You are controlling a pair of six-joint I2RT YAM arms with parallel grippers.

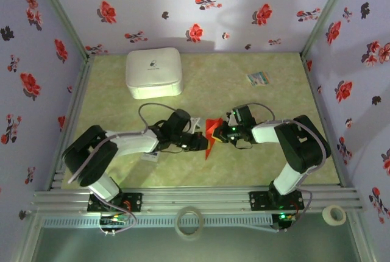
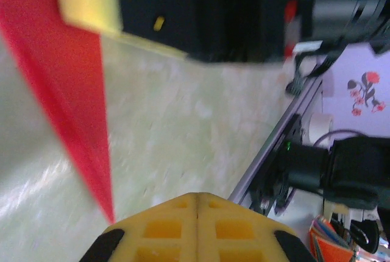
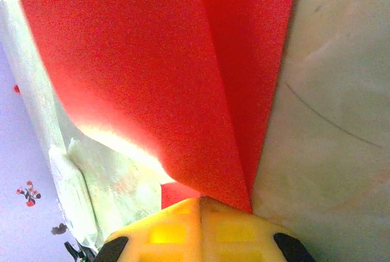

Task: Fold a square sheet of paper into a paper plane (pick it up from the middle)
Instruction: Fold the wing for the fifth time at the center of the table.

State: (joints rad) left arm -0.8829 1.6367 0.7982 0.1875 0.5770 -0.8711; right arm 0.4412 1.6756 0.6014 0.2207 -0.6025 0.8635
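Three floral walls (image 1: 183, 6) enclose green tabletop (image 1: 244, 170); left pincer (image 2: 196, 201) closed, right pincer (image 3: 201, 201) pinching paper plane (image 3: 183, 61).

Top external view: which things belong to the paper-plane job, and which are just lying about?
In the job:
red paper, partly folded, pinched in the shut right hand
left hand, shut, beside the paper

Lying about:
white box
multicoloured card
tape roll by the front rail
second tape roll at the right corner
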